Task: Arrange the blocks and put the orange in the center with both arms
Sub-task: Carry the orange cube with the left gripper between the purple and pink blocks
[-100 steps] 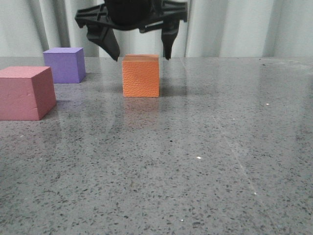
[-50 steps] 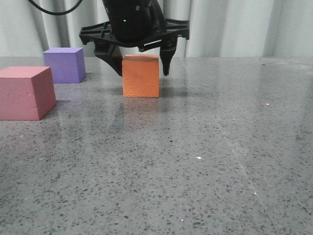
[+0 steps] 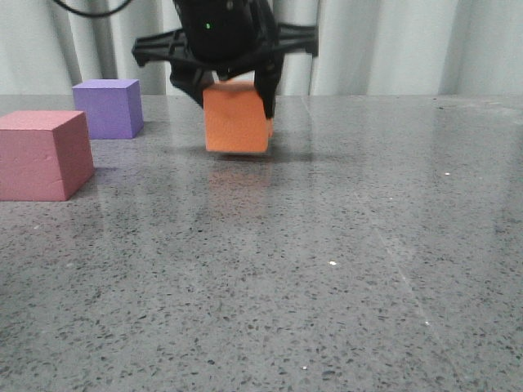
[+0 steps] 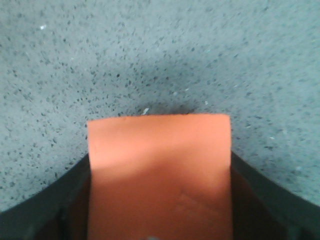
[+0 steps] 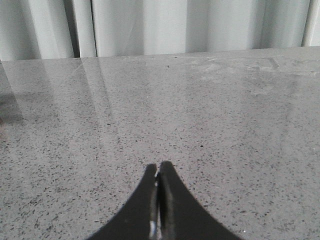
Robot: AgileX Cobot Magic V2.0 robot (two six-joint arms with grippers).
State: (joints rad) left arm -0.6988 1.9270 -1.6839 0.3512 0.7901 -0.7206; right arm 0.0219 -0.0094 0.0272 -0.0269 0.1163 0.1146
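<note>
My left gripper (image 3: 235,100) is shut on the orange cube (image 3: 236,119) and holds it just off the grey stone table, slightly tilted. In the left wrist view the orange cube (image 4: 160,175) fills the space between the two black fingers (image 4: 52,200). The pinkish-red cube (image 3: 42,154) sits at the near left. The purple cube (image 3: 107,108) sits behind it, further back. My right gripper (image 5: 158,170) is shut and empty above bare tabletop; it does not show in the front view.
The grey speckled tabletop (image 3: 343,269) stretches to the right and front. Pale curtains (image 3: 409,45) hang behind the table's far edge.
My left gripper came down around the orange cube, closed on it and lifted it a little off the table. The pinkish-red and purple cubes have not moved.
</note>
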